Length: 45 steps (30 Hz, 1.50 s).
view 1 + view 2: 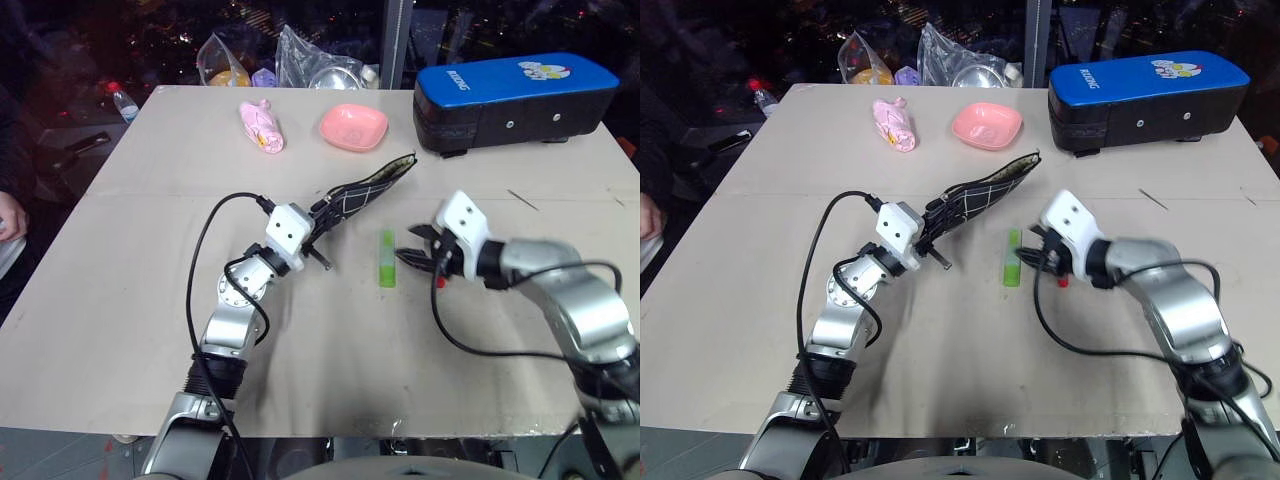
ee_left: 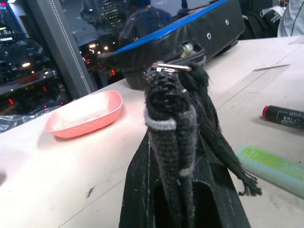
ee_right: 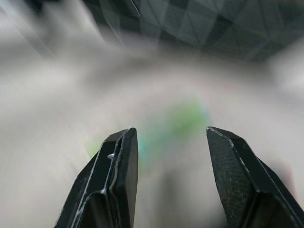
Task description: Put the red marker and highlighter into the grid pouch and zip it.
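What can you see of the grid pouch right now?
The grid pouch is a flat black fabric pouch with a thin white grid and a pale edge along its open mouth. It hangs raised off the table, tilted, its far corner pointing toward the blue-and-black case. The left gripper is shut on its near end, where the zipper's metal ring and black cord pull show. Nothing else touches it; the highlighter lies apart on the table.

The grid pouch (image 1: 365,190) hangs lifted at one end, mouth open. The green highlighter (image 1: 387,258) lies flat beside it. The red marker (image 2: 284,116) lies beyond.
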Each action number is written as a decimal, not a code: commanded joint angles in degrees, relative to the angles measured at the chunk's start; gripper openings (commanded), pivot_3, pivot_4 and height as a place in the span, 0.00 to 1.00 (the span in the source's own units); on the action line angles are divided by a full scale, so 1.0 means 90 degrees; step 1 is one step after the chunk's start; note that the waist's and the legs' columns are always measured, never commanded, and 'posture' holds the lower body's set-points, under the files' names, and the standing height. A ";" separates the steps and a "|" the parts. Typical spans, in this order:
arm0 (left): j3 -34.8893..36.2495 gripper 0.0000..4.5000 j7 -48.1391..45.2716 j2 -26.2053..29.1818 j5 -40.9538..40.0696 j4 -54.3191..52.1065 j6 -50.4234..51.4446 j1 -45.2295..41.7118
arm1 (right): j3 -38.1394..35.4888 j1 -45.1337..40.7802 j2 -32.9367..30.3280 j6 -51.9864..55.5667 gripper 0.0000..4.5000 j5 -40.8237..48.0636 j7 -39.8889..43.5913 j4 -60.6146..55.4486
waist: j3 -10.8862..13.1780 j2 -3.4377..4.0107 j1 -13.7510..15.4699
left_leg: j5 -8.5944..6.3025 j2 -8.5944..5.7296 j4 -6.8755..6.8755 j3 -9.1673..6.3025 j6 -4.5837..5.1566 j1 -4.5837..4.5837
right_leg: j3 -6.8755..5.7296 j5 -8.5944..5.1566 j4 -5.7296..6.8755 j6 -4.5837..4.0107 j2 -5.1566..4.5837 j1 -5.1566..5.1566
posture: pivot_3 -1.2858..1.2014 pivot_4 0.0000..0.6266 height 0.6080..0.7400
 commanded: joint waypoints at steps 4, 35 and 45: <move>0.0146 0.00 -0.0209 0.0072 -0.0282 -0.0434 0.0166 0.0061 | -0.0416 0.0900 0.0714 0.0775 0.50 -0.0174 -0.1406 -0.1103 | -0.0001 -0.0001 0.0006 | 0.0005 0.0001 0.0000 -0.0011 -0.0008 0.0001 | -0.0005 -0.0001 0.0003 0.0001 0.0009 0.0000 | 0.52 0.24 0.82; 0.0052 0.00 -0.1066 0.0353 -0.0309 -0.0318 0.0001 -0.0057 | -0.0456 -0.0436 -0.2582 -0.4246 0.05 -0.1110 0.0967 0.0830 | 0.0008 0.0006 0.0009 | -0.0006 0.0003 -0.0002 -0.0017 0.0011 0.0001 | 0.0004 -0.0003 -0.0012 0.0002 0.0039 0.0003 | 0.52 0.24 0.82; -0.0056 0.00 -0.1104 0.0300 -0.0194 -0.0397 -0.0066 -0.0132 | 0.0468 -0.1986 -0.2482 -0.5877 0.05 -0.2001 0.1671 0.2088 | 0.0015 0.0013 0.0021 | 0.0007 0.0004 0.0013 0.0001 -0.0012 0.0003 | 0.0024 -0.0001 -0.0004 0.0002 0.0032 0.0002 | 0.52 0.24 0.82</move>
